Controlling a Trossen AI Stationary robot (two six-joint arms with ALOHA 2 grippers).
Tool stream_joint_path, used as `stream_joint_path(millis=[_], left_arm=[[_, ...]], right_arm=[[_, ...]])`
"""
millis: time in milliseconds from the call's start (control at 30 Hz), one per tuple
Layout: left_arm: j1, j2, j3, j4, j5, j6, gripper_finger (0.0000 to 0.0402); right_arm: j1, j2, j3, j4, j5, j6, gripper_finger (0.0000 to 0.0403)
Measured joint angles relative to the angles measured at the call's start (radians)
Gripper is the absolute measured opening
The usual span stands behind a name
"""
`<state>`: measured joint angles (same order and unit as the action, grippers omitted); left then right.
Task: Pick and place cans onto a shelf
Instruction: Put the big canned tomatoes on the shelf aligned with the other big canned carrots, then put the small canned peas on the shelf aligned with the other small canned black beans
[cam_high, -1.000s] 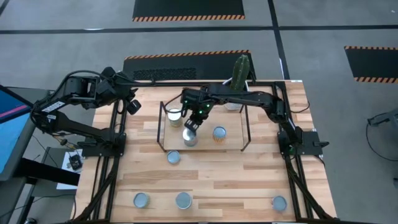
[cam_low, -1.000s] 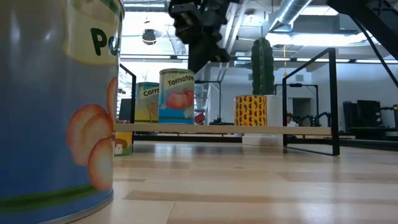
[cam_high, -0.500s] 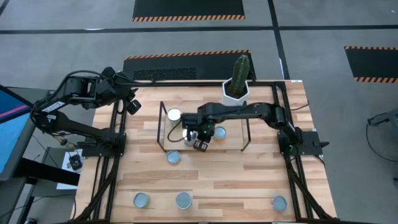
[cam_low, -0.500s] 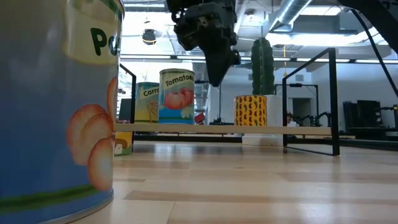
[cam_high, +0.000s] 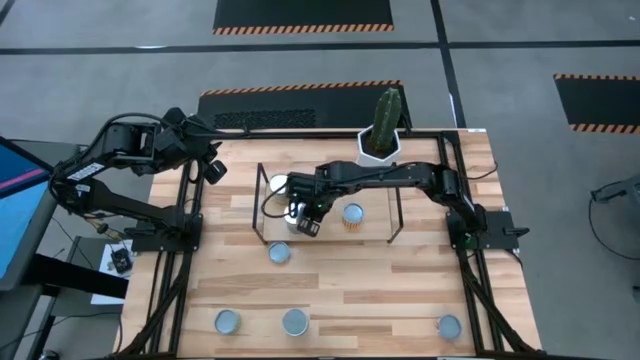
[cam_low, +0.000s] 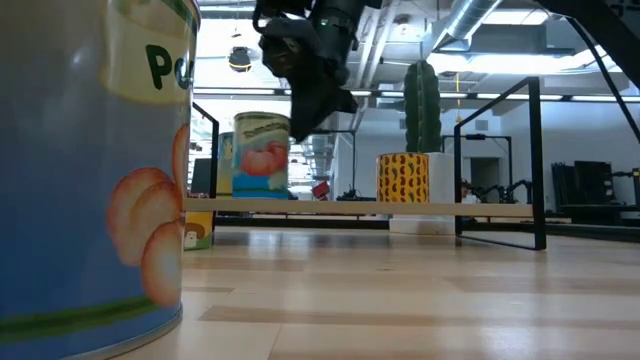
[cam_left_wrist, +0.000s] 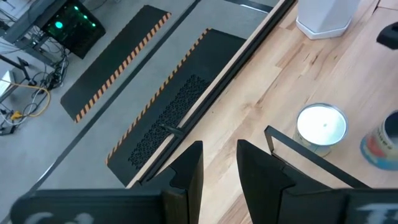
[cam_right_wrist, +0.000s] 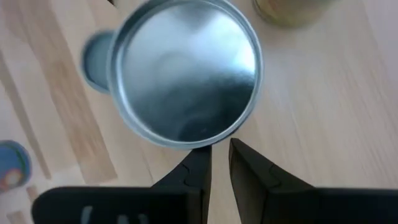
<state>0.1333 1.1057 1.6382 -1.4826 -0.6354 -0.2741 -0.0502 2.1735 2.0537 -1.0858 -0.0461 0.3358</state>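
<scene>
Standing on shelf (cam_high: 262, 200), tomato can (cam_low: 260, 155) just beside right end effector (cam_low: 312, 100).

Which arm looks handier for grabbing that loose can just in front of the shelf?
The right. Its claw hangs over the shelf, close to that can. The left claw is tucked back at the table's far corner, much farther away.

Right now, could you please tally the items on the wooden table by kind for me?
Small cylindrical tin cans: 7 (3 on the shelf, 4 on the light wood table)
Low black-rod shelf with a wood board: 1
White hexagonal pot with a green cactus: 1
Total: 9
</scene>
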Motion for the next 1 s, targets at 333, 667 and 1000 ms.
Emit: stream_joint_path(millis=[333, 667, 1000], left_arm=[[0.000, 0.000, 0.000, 0.000, 0.000, 0.000, 0.0087], [0.000, 0.000, 0.000, 0.000, 0.000, 0.000, 0.0087], [0.000, 0.000, 0.000, 0.000, 0.000, -0.001, 0.0087]], right_arm=[[-0.004, 0.010, 0.000, 0.161, -0.008, -0.004, 0.0082], [-0.004, 0.010, 0.000, 0.253, -0.009, -0.003, 0.0081], [-0.005, -0.028, 0.049, 0.136, -0.011, 0.030, 0.0081]])
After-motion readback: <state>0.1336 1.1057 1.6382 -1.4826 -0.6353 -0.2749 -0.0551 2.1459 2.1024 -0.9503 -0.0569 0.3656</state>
